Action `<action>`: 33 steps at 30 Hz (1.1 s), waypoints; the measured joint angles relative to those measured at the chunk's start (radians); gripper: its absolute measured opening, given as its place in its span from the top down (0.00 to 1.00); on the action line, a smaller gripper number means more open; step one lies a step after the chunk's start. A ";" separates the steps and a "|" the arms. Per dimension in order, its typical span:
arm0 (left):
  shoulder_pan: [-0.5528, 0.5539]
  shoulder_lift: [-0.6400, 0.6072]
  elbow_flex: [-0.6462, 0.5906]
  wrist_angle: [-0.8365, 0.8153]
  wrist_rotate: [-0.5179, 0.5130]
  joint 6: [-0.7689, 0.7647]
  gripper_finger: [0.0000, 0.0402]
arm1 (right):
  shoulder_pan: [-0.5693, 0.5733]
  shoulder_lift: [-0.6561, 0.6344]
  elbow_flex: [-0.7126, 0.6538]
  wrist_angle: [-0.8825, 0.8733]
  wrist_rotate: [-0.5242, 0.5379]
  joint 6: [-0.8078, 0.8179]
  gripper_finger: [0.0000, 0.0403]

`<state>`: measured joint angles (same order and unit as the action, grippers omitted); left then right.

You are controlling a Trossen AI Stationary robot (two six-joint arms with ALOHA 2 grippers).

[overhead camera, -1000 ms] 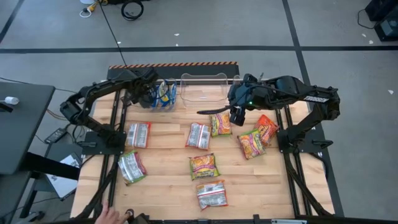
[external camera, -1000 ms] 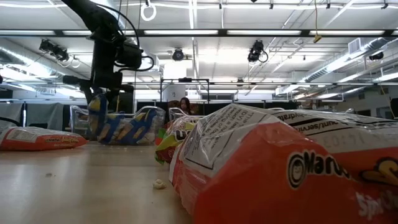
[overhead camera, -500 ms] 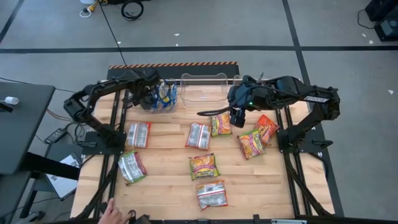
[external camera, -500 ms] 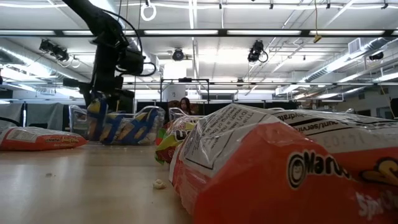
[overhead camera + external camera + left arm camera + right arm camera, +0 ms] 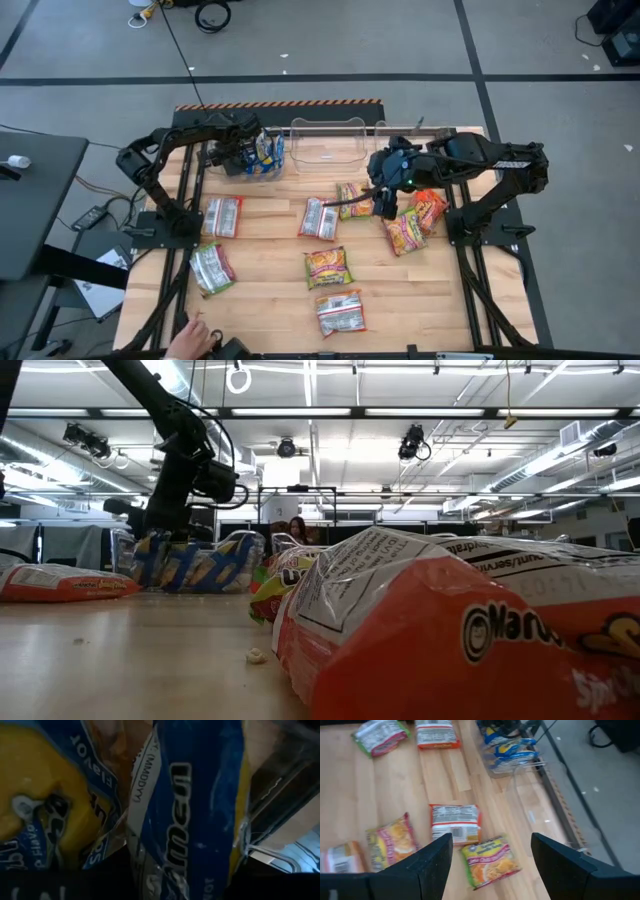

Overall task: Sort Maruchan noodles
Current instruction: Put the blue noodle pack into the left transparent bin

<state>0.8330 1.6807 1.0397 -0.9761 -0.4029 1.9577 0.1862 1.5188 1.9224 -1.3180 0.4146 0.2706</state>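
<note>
Blue-yellow noodle packets (image 5: pixel 262 155) stand on edge in the clear left bin (image 5: pixel 250 168) at the table's far side. My left gripper (image 5: pixel 243 155) is down inside that bin among them. The left wrist view is filled by a blue-yellow packet (image 5: pixel 195 805) with another (image 5: pixel 45 795) beside it. My right gripper (image 5: pixel 385 205) is open and hovers over the table, just right of a yellow-green packet (image 5: pixel 352 199) lying flat. In the right wrist view that packet (image 5: pixel 490 860) lies below and between the open fingers. Several other packets lie flat on the table.
A second clear bin (image 5: pixel 325 142) stands right of the first. Loose packets lie at the table's left (image 5: pixel 224 215) (image 5: pixel 212 268), middle (image 5: pixel 320 218) (image 5: pixel 328 267) (image 5: pixel 341 312) and right (image 5: pixel 405 230) (image 5: pixel 430 207). A person's hand (image 5: pixel 195 330) shows at the near left edge. An orange packet (image 5: pixel 450 630) fills the low view's foreground.
My left gripper has gone down into the left bin, and the blue-yellow packet it carried has come down level with the others there. My right gripper has moved a little toward the table's near edge, staying open.
</note>
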 joint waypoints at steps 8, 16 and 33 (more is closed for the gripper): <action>-0.001 -0.001 0.000 0.020 0.010 -0.066 0.57 | 0.049 0.000 0.000 0.000 -0.020 0.037 0.32; -0.001 -0.040 -0.002 0.050 0.038 -0.137 0.45 | 0.051 0.000 0.000 0.000 0.003 0.029 0.32; -0.123 -0.232 -0.002 0.015 0.007 -0.267 0.37 | 0.056 0.001 -0.148 0.015 -0.021 0.076 0.32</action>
<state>0.7104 1.4492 1.0382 -0.9610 -0.3956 1.6906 0.2418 1.5196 1.7744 -1.3025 0.3937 0.3467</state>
